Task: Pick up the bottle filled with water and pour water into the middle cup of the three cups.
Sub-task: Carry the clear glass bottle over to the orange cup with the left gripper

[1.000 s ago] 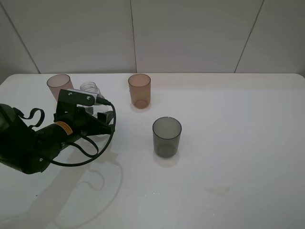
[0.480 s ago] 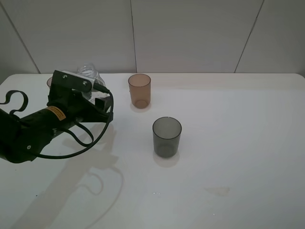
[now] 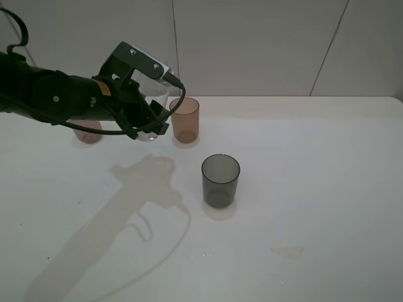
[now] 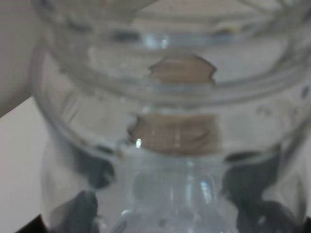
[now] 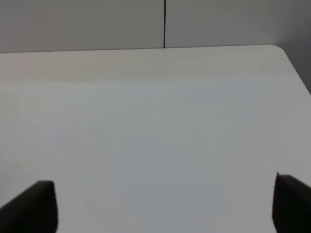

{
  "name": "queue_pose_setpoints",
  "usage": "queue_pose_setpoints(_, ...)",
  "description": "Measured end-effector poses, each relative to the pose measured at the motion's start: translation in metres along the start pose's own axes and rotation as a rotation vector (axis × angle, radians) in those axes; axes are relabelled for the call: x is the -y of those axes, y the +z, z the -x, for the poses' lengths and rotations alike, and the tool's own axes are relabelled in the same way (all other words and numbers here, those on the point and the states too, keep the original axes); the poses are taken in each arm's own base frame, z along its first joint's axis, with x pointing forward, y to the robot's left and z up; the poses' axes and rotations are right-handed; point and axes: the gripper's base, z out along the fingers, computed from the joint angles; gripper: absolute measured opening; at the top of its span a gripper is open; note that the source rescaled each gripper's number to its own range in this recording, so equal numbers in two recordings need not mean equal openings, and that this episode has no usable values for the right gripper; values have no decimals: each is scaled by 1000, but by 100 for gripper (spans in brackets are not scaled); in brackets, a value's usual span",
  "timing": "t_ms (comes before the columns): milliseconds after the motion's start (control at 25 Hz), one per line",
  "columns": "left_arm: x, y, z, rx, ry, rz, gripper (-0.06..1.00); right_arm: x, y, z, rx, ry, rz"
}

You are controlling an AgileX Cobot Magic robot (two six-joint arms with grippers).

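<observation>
We see the left gripper (image 3: pixel 151 119) raised above the white table (image 3: pixel 302 189), its jaws closed on the bottle (image 3: pixel 150 132), which sits between them and is gripped around its body. In the left wrist view the clear bottle (image 4: pixel 170 97) fills nearly the whole picture, with dark fingers (image 4: pixel 87 213) pressed at either side of it and amber patches showing through the plastic. From the high camera, the bottle hangs just beside the middle cup (image 3: pixel 184 119), on that cup's left, and we cannot tell whether the two touch. The pinkish-brown cup (image 3: pixel 88 132) is partly hidden behind the left arm, and the dark grey cup (image 3: pixel 220 181) stands nearer the camera, well apart from the bottle. The right gripper (image 5: pixel 165 208) shows only in its own wrist view, with its tips spread wide over bare table and nothing between them
</observation>
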Motion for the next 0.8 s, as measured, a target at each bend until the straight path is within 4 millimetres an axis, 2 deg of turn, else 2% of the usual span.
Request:
queue_pose_setpoints(240,-16,0,35,-110,126,-32,3,0,0,0,0,0,0)
queue_pose_setpoints(360,-25,-1,44,-134,207,-18,3,0,0,0,0,0,0)
queue_pose_setpoints(520,-36,7,45,-201,334,2,3,0,0,0,0,0,0)
queue_pose_setpoints(800,-42,39,29,-379,494,-4,3,0,0,0,0,0,0)
